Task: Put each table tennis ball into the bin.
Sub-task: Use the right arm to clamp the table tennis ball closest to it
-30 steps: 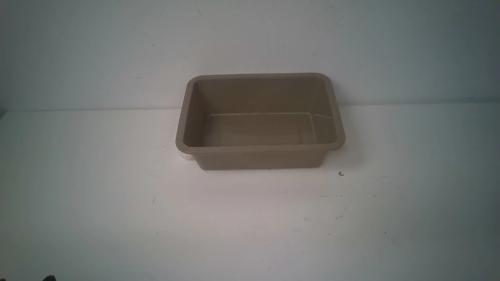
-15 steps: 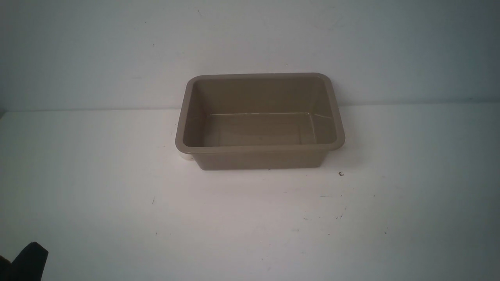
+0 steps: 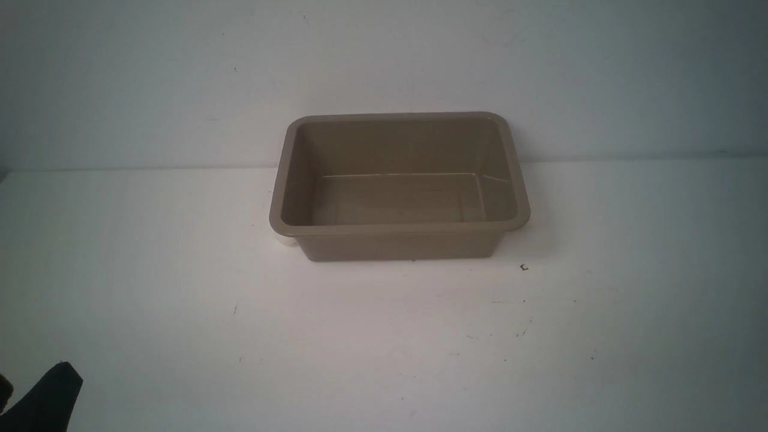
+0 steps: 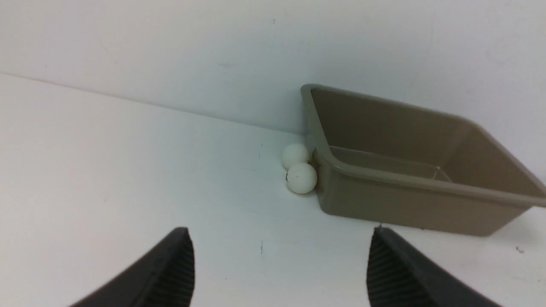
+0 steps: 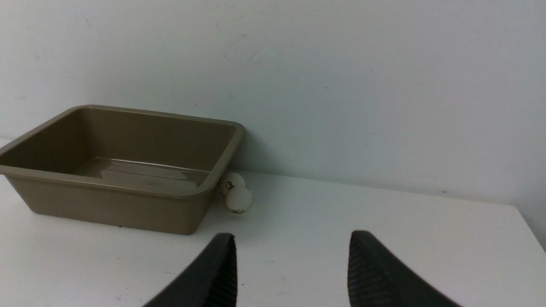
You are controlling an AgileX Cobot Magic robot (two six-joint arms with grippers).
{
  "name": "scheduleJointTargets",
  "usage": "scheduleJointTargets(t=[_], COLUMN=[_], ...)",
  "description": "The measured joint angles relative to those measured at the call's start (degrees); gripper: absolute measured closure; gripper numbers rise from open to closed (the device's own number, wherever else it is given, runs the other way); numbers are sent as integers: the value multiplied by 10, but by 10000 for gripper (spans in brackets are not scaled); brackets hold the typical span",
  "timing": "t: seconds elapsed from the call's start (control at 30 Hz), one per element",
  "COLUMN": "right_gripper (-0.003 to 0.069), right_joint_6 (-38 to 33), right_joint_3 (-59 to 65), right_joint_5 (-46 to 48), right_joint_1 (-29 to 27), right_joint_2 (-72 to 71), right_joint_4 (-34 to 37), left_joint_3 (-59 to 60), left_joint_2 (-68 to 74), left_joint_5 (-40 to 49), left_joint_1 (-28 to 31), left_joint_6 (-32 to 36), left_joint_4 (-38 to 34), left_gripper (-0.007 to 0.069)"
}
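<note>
Four white table tennis balls (image 4: 302, 178) sit on the bench (image 3: 384, 336) against the taupe bin (image 3: 399, 228), two at each end. Both empty, the left end effector (image 4: 279, 231) gapes wide, the right end effector (image 5: 292, 233) narrower. Likely light, slick: pinch across the middle.

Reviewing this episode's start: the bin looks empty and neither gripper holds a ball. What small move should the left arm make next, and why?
Probably advance the left gripper, its jaws open and empty, toward the nearer table tennis ball. That ball lies with a second ball beside the left wall of the bin, which holds nothing yet.
</note>
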Motion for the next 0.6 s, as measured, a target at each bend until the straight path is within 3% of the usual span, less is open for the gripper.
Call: scheduleJointTargets(t=[0.2, 0.33, 0.6], right_gripper=[324, 324, 324], right_joint_6=[-1, -23, -171], right_joint_3=[0, 0, 0], right_joint_5=[0, 2, 32], right_joint_1=[0, 0, 0], right_joint_2=[0, 0, 75], right_joint_4=[4, 25, 129], left_joint_3=[-100, -188, -246], left_joint_2=[47, 100, 154], left_joint_5=[69, 180, 264], left_joint_1=[0, 0, 0], left_joint_6=[82, 149, 128], left_joint_4=[0, 8, 93], left_gripper=[134, 134, 134])
